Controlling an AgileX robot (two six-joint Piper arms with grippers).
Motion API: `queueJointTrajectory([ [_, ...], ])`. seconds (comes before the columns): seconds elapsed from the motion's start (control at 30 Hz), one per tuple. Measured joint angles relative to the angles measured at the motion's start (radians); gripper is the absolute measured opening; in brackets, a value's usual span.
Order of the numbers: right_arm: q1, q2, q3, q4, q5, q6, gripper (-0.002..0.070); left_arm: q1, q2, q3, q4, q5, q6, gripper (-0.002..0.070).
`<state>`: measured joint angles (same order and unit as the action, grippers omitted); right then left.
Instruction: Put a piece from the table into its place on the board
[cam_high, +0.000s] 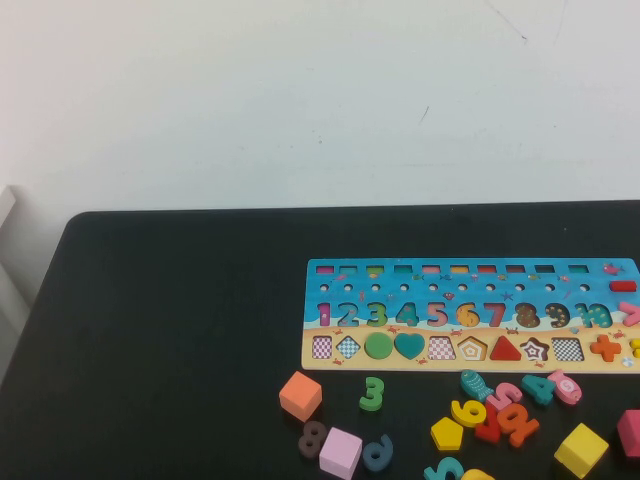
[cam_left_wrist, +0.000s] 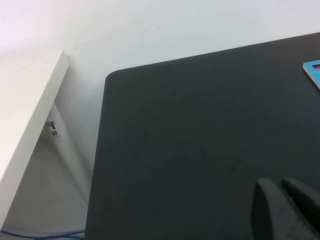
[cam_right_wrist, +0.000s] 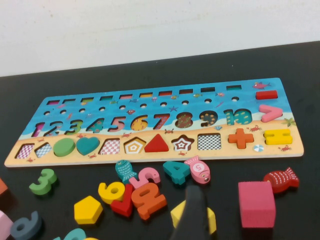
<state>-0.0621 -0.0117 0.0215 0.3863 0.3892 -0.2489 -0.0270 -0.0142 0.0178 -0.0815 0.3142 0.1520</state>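
The piece, a small flat yellow pentagon, lies on the black table among loose numerals, just in front of the board. Its place, the pentagon recess, is bare between a checkered trapezoid recess and a red triangle. Neither arm shows in the high view. My left gripper is shut and empty over bare table near the left corner, far from the board's corner. My right gripper hangs over a yellow cube, to the right of the pentagon.
Loose pieces crowd the table in front of the board: an orange cube, a lilac cube, a pink cube, a red fish and several numerals. A white shelf stands beyond the table's left edge.
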Motion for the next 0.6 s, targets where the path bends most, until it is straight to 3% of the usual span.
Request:
queueJointTrajectory([
  [0.1,0.0,0.0,0.0,0.0,0.0,0.0,0.0592,0.0,0.0,0.0,-0.014,0.0,0.0,-0.0002],
  [0.33,0.0,0.0,0.0,0.0,0.0,0.0,0.0592,0.0,0.0,0.0,-0.217,-0.021,0.0,-0.0001],
  [0.6,0.0,0.0,0.0,0.0,0.0,0.0,0.0593,0.0,0.0,0.0,-0.241,-0.013,0.0,-0.0002],
])
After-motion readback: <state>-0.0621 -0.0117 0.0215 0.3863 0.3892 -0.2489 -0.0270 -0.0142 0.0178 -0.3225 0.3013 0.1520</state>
